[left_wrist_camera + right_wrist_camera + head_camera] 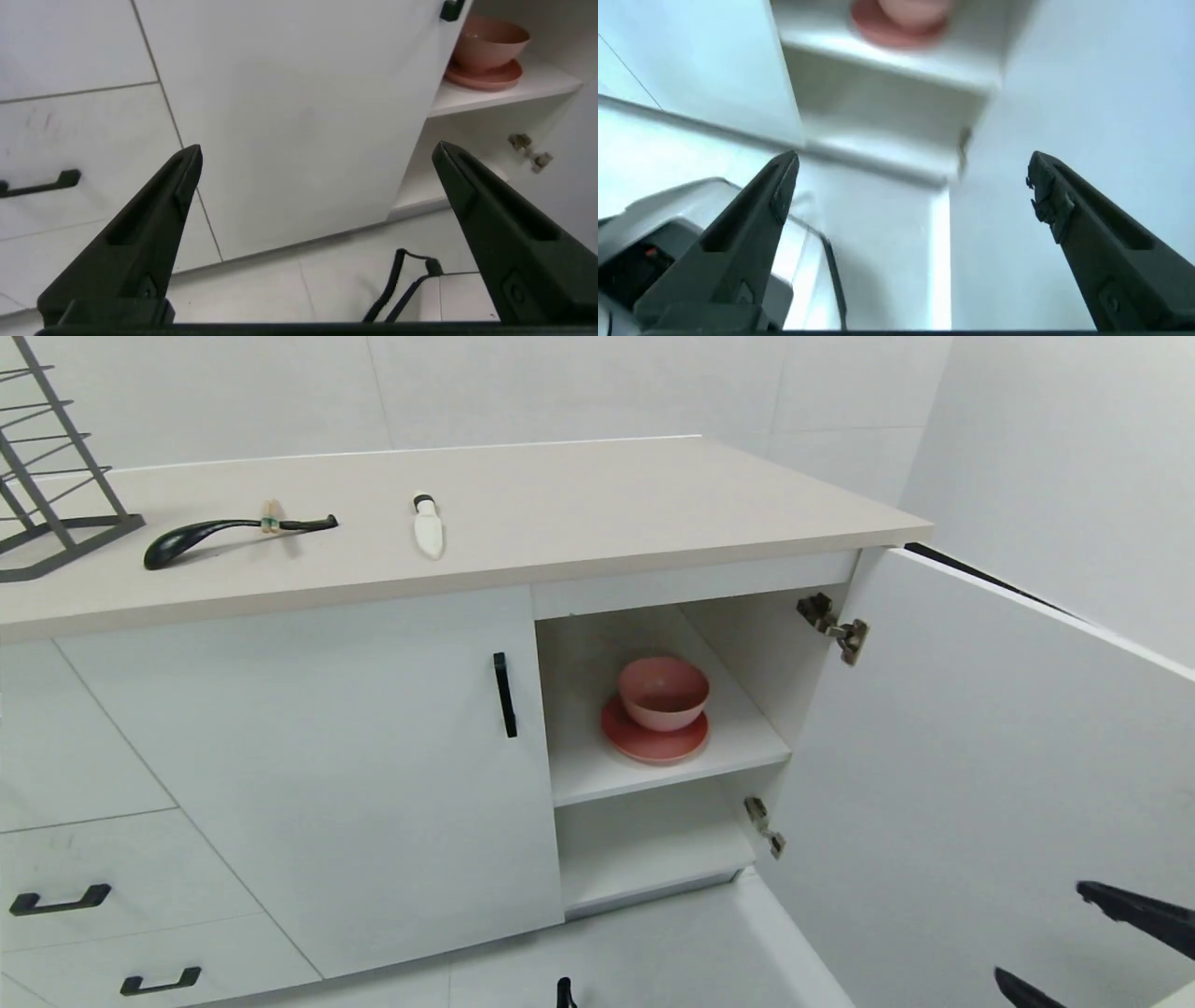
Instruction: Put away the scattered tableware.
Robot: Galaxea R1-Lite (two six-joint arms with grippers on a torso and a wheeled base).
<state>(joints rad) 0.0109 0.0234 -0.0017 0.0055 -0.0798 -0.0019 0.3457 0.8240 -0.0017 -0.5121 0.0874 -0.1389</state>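
left hand (316,154): open, jaws spread wide, low before the closed white cabinet door (299,112).
right hand (911,159): open, low beside the open white cabinet door (980,756).
stowed: pink bowl (663,691) sits on red plate (653,744) on the upper shelf (579,775).
remaining: long black curved ladle (215,528) and small white utensil with a black end (428,530) lie apart on the beige table (607,504).
key relation: both lie above and left of the hands; the left hand is judged nearer.
long axis: ladle runs along the table; white utensil runs front to back.
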